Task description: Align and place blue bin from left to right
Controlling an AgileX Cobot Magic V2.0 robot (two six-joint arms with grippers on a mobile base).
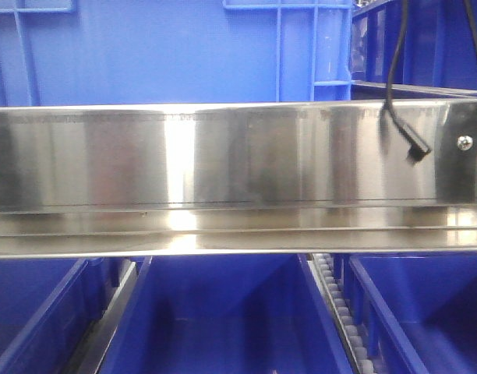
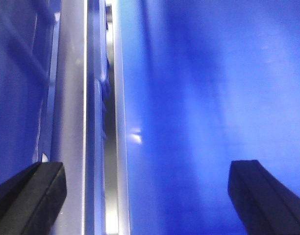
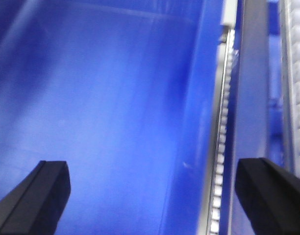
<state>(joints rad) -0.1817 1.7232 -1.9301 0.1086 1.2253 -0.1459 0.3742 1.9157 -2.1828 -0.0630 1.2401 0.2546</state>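
A blue bin [image 1: 223, 327] sits in the middle slot under the steel shelf beam, seen from above with its inside bare. My left gripper [image 2: 147, 205] is open, its black fingers [image 2: 27, 196] spread wide over this bin's left wall [image 2: 119, 122] and inside [image 2: 204, 122]. My right gripper [image 3: 152, 200] is open too, its fingers [image 3: 272, 196] straddling the bin's right wall [image 3: 209, 122], with the bin's inside [image 3: 101, 112] below. Nothing is held in either. Neither gripper shows in the front view.
A steel shelf beam [image 1: 223, 164] crosses the front view. More blue crates stand above it [image 1: 160, 54] and at lower left [image 1: 28, 312] and lower right [image 1: 425, 312]. A roller track [image 1: 336, 304] [image 3: 221, 147] and a metal rail [image 2: 71, 122] flank the middle bin. A black cable [image 1: 402, 117] hangs upper right.
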